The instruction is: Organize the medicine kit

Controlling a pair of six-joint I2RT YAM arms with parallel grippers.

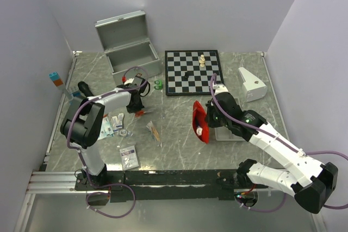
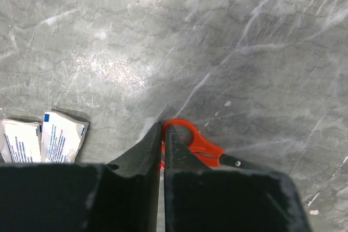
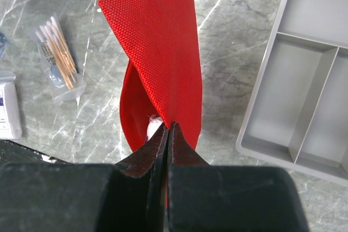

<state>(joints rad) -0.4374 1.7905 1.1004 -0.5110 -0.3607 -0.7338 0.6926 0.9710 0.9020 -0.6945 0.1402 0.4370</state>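
The medicine kit's silver case stands open at the back left, lid up. Its red pouch hangs mouth-open above the table, pinched at its edge by my right gripper. In the right wrist view the fingers are shut on the red fabric, and something white shows inside. My left gripper is down at the table in front of the case. Its jaws are closed right beside the orange handle loop of a pair of scissors.
A shallow grey tray lies under the right arm. A chessboard and a white object sit at the back. Sachets, cotton swabs and a packet lie front left.
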